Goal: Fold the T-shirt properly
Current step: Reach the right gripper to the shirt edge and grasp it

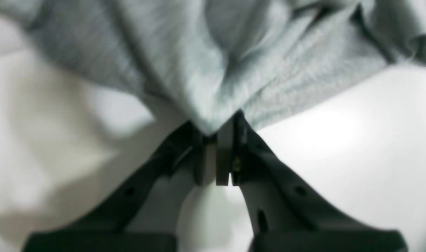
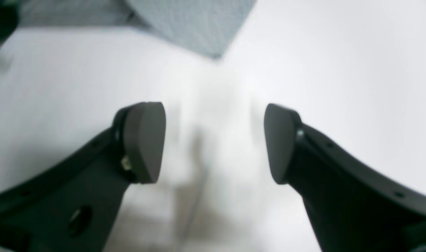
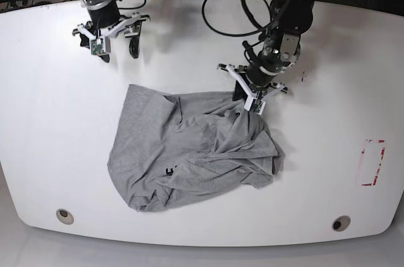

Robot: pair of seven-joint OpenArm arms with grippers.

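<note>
The T-shirt [image 3: 189,153] lies crumpled and wrinkled in the middle of the white table [image 3: 50,90], a bit of black lettering showing near its lower left. My left gripper [image 3: 247,104] stands at the shirt's upper right edge. In the left wrist view its fingers [image 1: 224,154] are shut on a pinched fold of the grey T-shirt [image 1: 213,70]. My right gripper [image 3: 117,49] hovers at the far left of the table, apart from the cloth. Its pads [image 2: 146,140] stand wide open with nothing between them, and a corner of the T-shirt [image 2: 199,24] shows ahead of them.
Black cables [image 3: 227,8] trail across the back of the table behind the left arm. A red-marked rectangle [image 3: 372,163] sits at the right side. Two round holes [image 3: 63,215] are near the front edge.
</note>
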